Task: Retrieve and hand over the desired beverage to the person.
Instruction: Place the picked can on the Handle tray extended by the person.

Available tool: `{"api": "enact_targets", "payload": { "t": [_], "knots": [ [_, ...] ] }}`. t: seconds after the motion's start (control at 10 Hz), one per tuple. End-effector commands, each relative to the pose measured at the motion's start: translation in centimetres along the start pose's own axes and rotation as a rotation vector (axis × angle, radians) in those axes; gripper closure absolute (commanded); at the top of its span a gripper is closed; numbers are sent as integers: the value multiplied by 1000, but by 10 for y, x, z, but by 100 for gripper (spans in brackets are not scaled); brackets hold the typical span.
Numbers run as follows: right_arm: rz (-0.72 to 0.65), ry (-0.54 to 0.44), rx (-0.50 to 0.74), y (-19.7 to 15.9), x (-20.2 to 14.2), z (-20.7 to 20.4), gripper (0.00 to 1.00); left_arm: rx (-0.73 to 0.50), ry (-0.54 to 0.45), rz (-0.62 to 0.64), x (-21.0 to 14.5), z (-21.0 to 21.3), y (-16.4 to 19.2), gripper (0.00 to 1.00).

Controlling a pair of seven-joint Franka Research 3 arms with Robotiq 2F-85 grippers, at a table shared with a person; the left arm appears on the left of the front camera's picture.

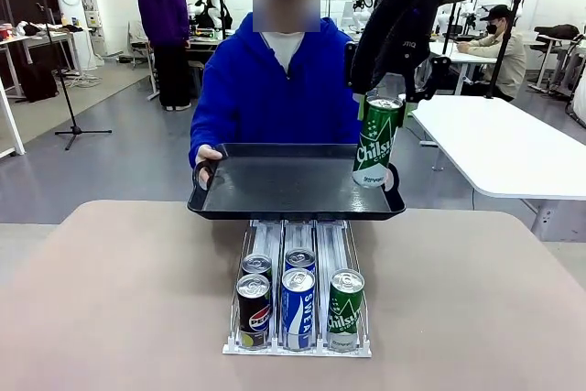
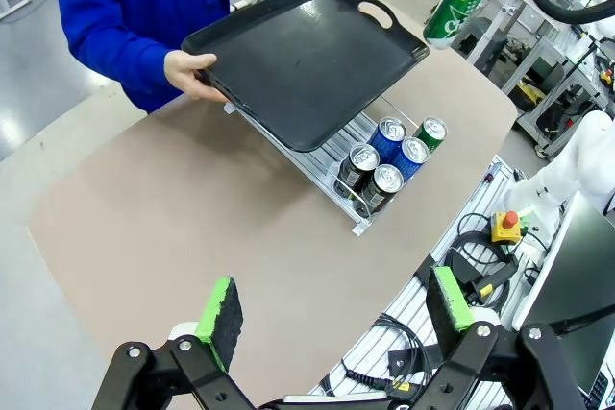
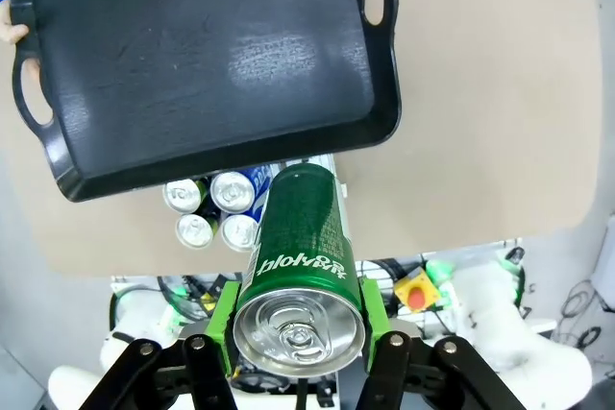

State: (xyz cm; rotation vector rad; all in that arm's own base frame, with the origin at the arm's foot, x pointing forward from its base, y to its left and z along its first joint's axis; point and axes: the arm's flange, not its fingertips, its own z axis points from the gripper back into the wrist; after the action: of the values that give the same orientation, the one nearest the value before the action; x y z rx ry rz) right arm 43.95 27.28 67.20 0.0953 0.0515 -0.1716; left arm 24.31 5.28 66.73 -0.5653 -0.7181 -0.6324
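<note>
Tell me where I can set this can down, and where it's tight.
The tray floor is bare throughout, between its two handles. The Chilsung can hangs by its right end. Avoid the handles: the person's hands grip them. The table is bare left and right of the can rack. The rack's near end is crowded with five cans.

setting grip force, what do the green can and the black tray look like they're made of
The green can looks like thin aluminium: glossy printed wall, bare silvery lid with a pull tab. The black tray seems moulded plastic, matte with a soft sheen and cut-out handles; coated metal can't be ruled out.
</note>
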Motion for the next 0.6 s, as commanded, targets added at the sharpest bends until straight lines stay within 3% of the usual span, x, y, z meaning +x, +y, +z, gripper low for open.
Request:
{"api": "enact_targets", "payload": {
  "t": [0.0,0.2,0.5],
  "knots": [
    [6,56,25,9,38,4,42,-14,-4,-16,0,1,1,0],
    [21,60,33,16,73,1,42,-14,-4,-16,0,1,1,0],
    [26,23,18,30,97,-15,42,-14,-4,-16,0,1,1,0]
  ]
}}
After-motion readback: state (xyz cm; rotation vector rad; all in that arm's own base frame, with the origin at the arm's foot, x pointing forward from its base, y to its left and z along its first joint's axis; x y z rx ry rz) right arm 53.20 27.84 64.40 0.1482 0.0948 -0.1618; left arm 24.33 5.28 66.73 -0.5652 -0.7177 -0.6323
